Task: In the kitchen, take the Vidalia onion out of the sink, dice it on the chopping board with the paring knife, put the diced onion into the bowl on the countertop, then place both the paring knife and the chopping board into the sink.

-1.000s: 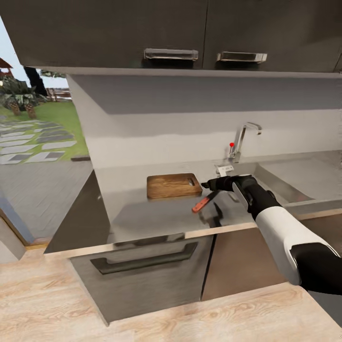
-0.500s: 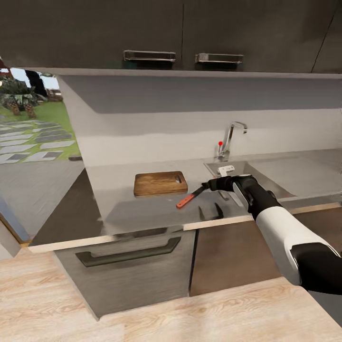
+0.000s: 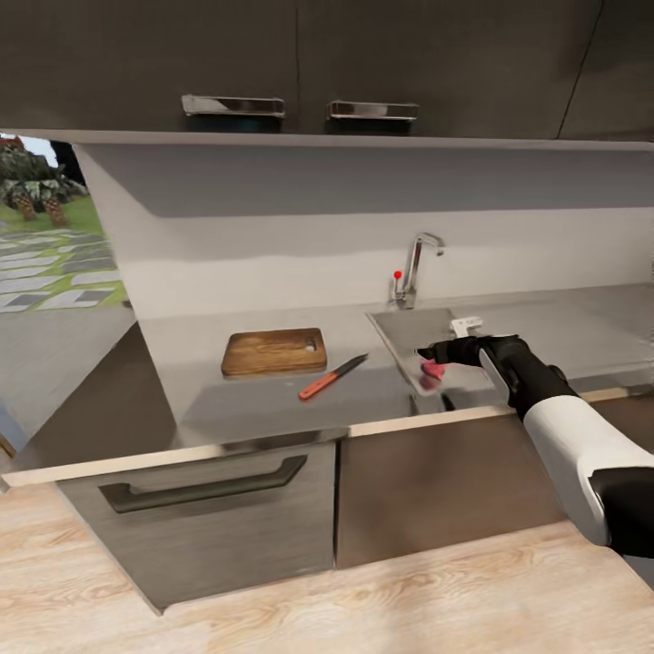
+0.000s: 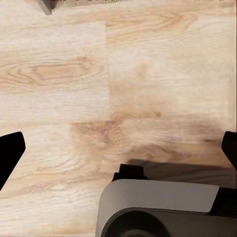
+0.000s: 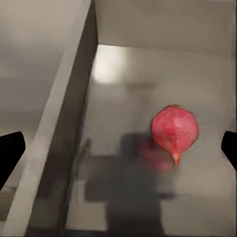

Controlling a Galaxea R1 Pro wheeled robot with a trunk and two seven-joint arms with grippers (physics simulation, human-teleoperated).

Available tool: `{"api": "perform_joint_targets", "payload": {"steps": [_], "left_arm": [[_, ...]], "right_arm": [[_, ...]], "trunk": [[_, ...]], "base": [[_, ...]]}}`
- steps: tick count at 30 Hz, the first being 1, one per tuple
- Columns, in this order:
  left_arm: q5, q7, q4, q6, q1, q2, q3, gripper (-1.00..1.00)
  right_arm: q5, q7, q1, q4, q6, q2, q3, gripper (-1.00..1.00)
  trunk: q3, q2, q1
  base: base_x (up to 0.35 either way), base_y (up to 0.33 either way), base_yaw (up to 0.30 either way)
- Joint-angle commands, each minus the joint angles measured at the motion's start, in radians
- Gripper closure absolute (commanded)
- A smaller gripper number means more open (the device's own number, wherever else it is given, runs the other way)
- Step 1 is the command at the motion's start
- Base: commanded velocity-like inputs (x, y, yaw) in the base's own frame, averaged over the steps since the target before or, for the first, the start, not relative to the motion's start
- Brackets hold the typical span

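From my head camera, the grey countertop [image 3: 263, 404] runs across the middle of the scene with dark cabinets below and above it. At about nine o'clock from centre lies the chopping board [image 3: 274, 352], flat on the worktop with its handle slot toward the sink. Just beside it, at the board's four o'clock and not touching it, the paring knife [image 3: 332, 377] lies flat, red handle toward me and dark blade pointing up toward the sink [image 3: 400, 331]. Behind the basin, the tap [image 3: 415, 265] stands with its red knob. My right gripper [image 3: 436, 354] reaches over the sink's near part, and right below its tips, at six o'clock, sits the reddish Vidalia onion [image 3: 432, 369] down in the basin. Along my left wrist, the two dark fingertips [image 4: 11, 150] stand far apart at the frame's edges, gripping nothing, over a light wooden floor [image 4: 98, 89], with a grey part of my own body below them. Along my right wrist, the fingertips [image 5: 10, 150] are likewise spread wide with nothing between them; the onion [image 5: 174, 131] rests on the steel floor of the basin, root tip pointing to about five o'clock, nearer one finger than the other and touching neither, with the sink's wall [image 5: 74, 118] off to the other side.
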Motion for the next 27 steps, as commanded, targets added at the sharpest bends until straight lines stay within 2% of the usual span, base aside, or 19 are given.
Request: {"api": "perform_joint_targets", "payload": {"steps": [1,8,27], "left_arm": [[0.006,0.0,-0.002,-0.001,0.001,0.0,0.0,-1.0],[0.006,0.0,-0.002,-0.001,0.001,0.0,0.0,-1.0],[0.006,0.0,-0.002,-0.002,0.0,0.0,0.0,-1.0]], "right_arm": [[0.0,0.002,0.0,-0.003,0.004,-0.007,0.005,-1.0],[-0.001,0.003,0.0,-0.005,0.003,-0.015,0.005,-1.0],[0.0,-0.002,0.0,-0.005,0.003,-0.016,0.005,-1.0]], "trunk": [[-0.001,0.0,0.0],[-0.001,0.0,0.0],[-0.001,0.0,0.0]], "base": [[0.069,-0.277,0.0],[0.091,-0.278,0.0],[0.112,-0.257,0.0]]}}
